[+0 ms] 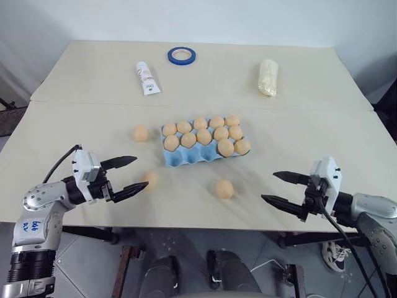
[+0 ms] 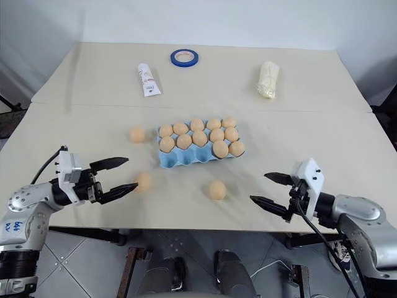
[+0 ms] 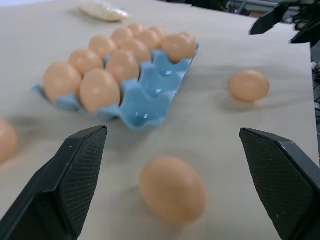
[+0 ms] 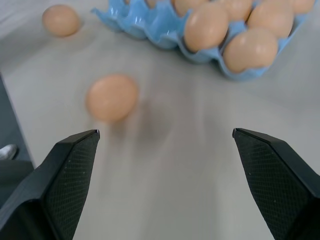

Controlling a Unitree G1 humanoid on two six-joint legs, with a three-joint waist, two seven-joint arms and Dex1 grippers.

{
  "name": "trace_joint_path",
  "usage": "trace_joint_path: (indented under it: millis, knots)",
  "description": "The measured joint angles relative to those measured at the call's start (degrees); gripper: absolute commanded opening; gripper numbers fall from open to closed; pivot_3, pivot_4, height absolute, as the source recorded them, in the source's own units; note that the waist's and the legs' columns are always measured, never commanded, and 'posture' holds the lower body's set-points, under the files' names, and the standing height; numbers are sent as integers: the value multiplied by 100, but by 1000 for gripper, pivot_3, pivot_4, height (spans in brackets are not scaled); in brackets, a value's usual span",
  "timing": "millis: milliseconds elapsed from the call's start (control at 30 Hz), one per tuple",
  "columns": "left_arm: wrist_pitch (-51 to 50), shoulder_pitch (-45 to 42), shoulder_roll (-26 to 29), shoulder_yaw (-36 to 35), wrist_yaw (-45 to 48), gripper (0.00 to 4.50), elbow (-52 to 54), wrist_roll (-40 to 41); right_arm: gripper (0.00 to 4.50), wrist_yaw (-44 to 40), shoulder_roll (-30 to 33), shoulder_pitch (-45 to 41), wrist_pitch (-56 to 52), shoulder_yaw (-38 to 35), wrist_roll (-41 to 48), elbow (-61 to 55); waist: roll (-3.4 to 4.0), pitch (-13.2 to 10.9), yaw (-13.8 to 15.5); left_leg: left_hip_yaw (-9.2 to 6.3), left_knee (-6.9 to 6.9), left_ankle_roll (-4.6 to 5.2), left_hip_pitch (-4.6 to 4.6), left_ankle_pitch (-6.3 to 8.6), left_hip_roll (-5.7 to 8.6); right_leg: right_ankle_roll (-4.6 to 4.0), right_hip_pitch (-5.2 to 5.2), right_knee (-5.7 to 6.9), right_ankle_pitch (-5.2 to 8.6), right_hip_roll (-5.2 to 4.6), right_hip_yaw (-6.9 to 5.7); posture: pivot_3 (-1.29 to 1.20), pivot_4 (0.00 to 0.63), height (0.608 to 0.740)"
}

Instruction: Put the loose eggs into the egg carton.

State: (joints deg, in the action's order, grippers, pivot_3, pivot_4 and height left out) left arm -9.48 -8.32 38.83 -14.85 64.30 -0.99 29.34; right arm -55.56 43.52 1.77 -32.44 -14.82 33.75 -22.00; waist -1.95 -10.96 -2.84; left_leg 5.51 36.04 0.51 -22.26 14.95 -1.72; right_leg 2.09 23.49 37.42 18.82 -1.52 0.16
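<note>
The light blue egg carton (image 1: 186, 158) lies mid-table, its two far rows filled with several eggs and its near row bare except for two eggs at the right end. Three loose eggs rest on the table: one left of the carton (image 1: 141, 133), one near the front left (image 1: 151, 179), one in front of the carton (image 1: 224, 189). My left gripper (image 1: 141, 172) hovers open at the front left, its fingers level and pointing at the near-left egg (image 3: 173, 189), which lies just past the tips. At the front right my right gripper (image 1: 269, 186) is open and empty, aimed toward the front egg (image 4: 112, 97) from a short distance.
Along the far side lie a blue tape ring (image 1: 182, 55), a white tube (image 1: 146, 77) and a pale lumpy bag (image 1: 268, 77). A seam runs across the table behind the carton. The table's front edge is just below both grippers.
</note>
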Motion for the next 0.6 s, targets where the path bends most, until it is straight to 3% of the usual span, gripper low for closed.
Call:
trace_joint_path:
  millis: [200, 333, 600]
  knots:
    - [205, 14, 7, -105, 66, 4500, -4, 1, 4459, 313, -159, -212, -186, 215, 169, -398, 0, 0, -3, -1, -4, -5, 0, 2, -3, -2, 2, -1, 1, 0, 0, 0, 150, 740]
    - [205, 55, 10, -111, 76, 4500, 0, 0, 4459, 728, -377, -660, -558, 860, 209, -739, 0, 0, -11, -3, -3, -7, -2, 2, -2, -3, 5, -1, 1, -1, -1, 0, 150, 740]
    - [206, 93, 8, -106, 30, 4500, 19, -1, 4459, 1134, -724, -1438, -637, 2297, -591, -407, 0, 0, -4, -4, -8, -8, -9, 4, 0, -7, 14, -6, 4, -6, -3, 0, 150, 740]
